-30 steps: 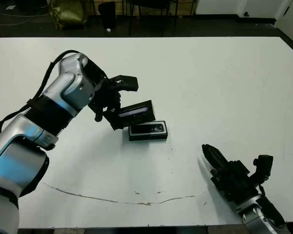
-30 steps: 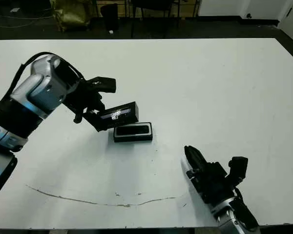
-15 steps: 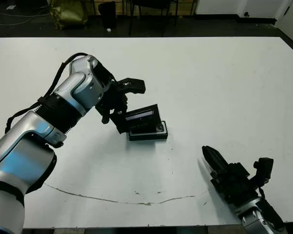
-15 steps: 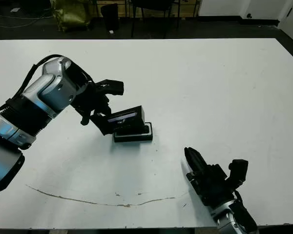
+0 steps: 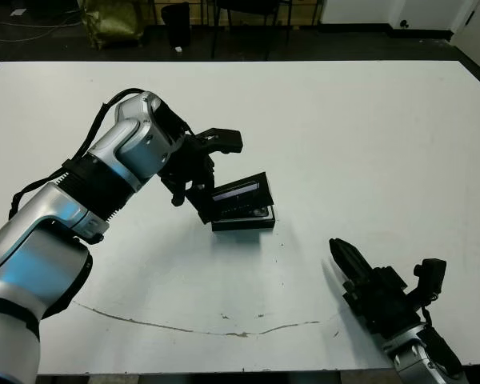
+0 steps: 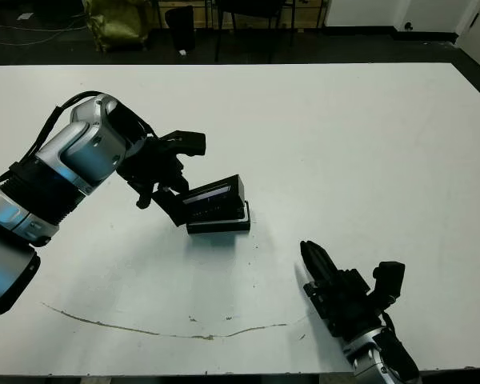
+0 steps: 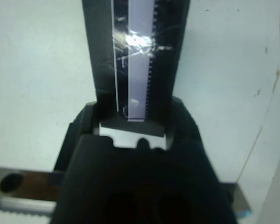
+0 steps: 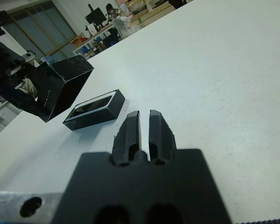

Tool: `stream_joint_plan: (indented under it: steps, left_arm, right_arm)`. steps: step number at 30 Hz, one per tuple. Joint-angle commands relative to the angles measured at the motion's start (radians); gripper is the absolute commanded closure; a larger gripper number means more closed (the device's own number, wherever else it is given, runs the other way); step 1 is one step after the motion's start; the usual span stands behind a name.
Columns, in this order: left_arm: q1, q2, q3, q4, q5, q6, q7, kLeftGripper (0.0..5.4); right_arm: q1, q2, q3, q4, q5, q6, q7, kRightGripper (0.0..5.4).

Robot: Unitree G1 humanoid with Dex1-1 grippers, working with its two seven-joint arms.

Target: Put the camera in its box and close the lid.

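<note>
The box [image 5: 244,221], a small black tray, lies near the table's middle. The camera [image 8: 91,107] rests inside it as a dark bar, best seen in the right wrist view. My left gripper [image 5: 206,181] is shut on the left end of the lid [image 5: 240,193]. It holds the lid tilted just above the box, covering most of it. The lid's glossy strip [image 7: 141,51] runs away from the fingers in the left wrist view. My right gripper [image 5: 342,256] is shut and holds nothing. It sits low near the table's front right, well apart from the box.
A thin brown scratch [image 5: 184,326] runs along the white table [image 5: 368,128] near its front edge. Chairs and a yellow-green bag [image 5: 112,20] stand on the dark floor beyond the far edge.
My left arm has carried the lid to the right, from beside the box to over it. The right arm has barely moved.
</note>
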Motion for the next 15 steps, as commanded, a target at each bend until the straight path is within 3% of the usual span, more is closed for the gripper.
stream_joint_plan:
  steps: [1,15]
  left_arm:
    - [0.026,0.012,-0.017,-0.013,0.002,0.004,0.019,3.62]
    - [0.031,0.022,-0.054,-0.024,0.024,-0.009,0.080,3.62]
  right_arm:
    - [0.016,-0.004,-0.004,0.012,-0.006,0.006,-0.003,5.40]
    - [0.018,0.007,-0.007,0.026,0.011,0.001,0.008,5.40]
